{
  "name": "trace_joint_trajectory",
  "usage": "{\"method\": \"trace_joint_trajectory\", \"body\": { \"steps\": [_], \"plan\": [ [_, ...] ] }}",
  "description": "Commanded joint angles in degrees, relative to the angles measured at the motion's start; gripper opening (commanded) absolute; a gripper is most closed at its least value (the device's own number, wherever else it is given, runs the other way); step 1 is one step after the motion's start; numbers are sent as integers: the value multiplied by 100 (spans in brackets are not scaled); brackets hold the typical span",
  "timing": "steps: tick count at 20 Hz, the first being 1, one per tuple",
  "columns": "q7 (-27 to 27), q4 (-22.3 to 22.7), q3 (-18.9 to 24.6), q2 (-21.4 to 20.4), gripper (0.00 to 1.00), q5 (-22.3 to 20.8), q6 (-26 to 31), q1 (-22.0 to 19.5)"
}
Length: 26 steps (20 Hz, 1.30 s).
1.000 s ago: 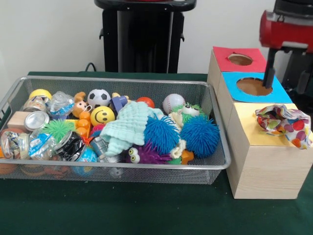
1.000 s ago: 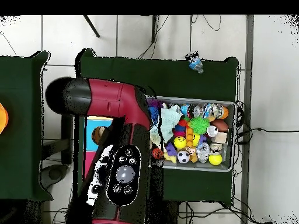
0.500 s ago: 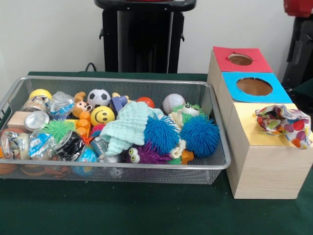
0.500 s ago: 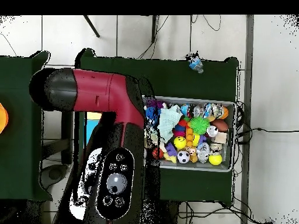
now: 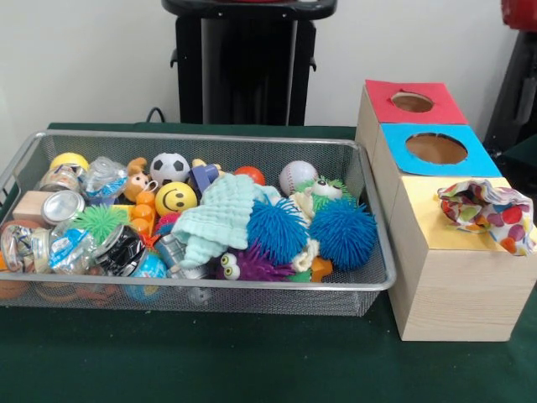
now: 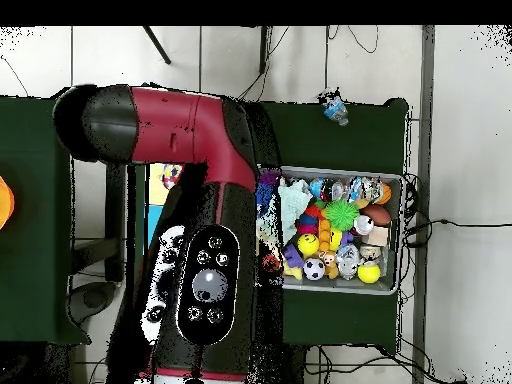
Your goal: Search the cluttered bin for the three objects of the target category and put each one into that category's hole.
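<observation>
The wire-mesh bin [image 5: 210,285] holds a heap of toys, balls and cans; it also shows in the overhead view [image 6: 400,232]. One polka-dot cloth [image 5: 487,214] lies bunched on the yellow surround [image 5: 424,220] of the wooden box [image 5: 457,294], hanging over its right edge and covering the hole. No other dotted cloth shows in the bin. Only a red part of my arm [image 5: 520,12] shows at the top right corner. In the overhead view the arm [image 6: 205,290] covers the box. The gripper itself is hidden.
A mint-green cloth [image 5: 220,214] lies on top of the pile mid-bin, beside two blue spiky balls [image 5: 340,233]. The blue-surround hole [image 5: 436,149] and the red-surround hole [image 5: 412,102] are uncovered. The black pedestal [image 5: 243,63] stands behind the bin.
The gripper rose from over the blue hole and left the front view. In the overhead view the arm swung upward. The dotted cloth has not moved.
</observation>
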Motion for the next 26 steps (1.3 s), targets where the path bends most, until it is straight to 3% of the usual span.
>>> {"method": "trace_joint_trajectory", "body": {
  "steps": [1,12,26],
  "plan": [
    [713,58,396,651,100,-180,-26,-325],
    [656,225,412,769,100,-227,-434,-356],
    [758,208,331,712,100,-232,-288,-255]
  ]
}}
